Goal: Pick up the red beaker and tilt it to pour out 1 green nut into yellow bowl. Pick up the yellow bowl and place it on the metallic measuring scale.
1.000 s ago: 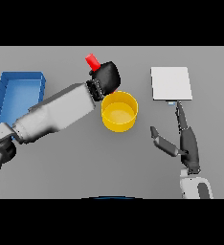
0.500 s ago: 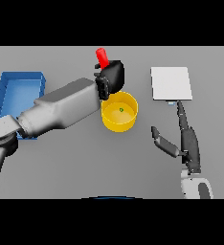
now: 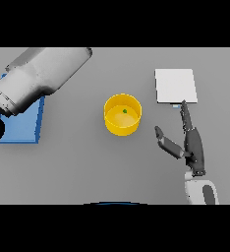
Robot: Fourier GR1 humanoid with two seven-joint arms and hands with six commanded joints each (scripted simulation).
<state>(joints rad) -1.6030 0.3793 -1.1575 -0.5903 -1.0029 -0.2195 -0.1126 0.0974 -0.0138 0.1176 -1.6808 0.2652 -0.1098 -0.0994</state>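
The yellow bowl (image 3: pixel 122 127) stands at the table's middle with one green nut (image 3: pixel 125 111) lying inside it. The metallic measuring scale (image 3: pixel 175 85), a pale square plate, lies to the bowl's upper right. My right hand (image 3: pixel 192 143) rests open on the table just below the scale and right of the bowl, fingers straight toward the scale and thumb spread toward the bowl. My left forearm (image 3: pixel 41 78) crosses the upper left corner. Its hand is cut off by the view's top edge. No red beaker shows.
A blue tray (image 3: pixel 23 125) lies at the left edge, partly covered by my left forearm. Bare grey table lies between the bowl and the scale.
My left arm has swung up and to the left, away from the bowl, carrying its hand and the red beaker out of sight. The right hand has stayed still.
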